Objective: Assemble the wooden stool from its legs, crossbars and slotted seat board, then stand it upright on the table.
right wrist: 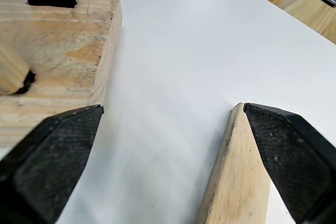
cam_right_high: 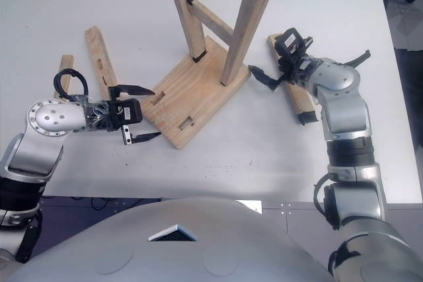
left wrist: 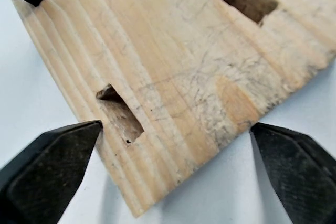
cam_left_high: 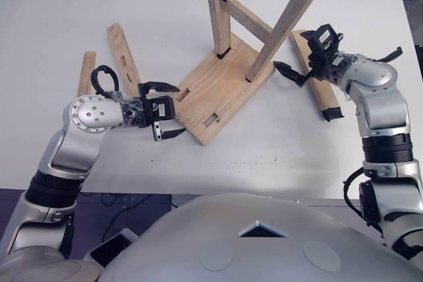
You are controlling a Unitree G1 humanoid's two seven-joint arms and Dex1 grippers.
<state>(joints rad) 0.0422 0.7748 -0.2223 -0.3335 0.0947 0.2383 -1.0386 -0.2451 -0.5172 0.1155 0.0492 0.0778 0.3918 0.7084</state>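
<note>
Far left there's a short stick, probably a crossbar but hard to say, and next to it a loose slotted leg lying flat on the table. The left gripper is spread wide, straddling the left corner of the seat board. That board lies flat mid-table with two legs sticking up from it and a crossbar joining them. The right gripper is spread too, one finger by the board's edge, the other over a second loose leg
</note>
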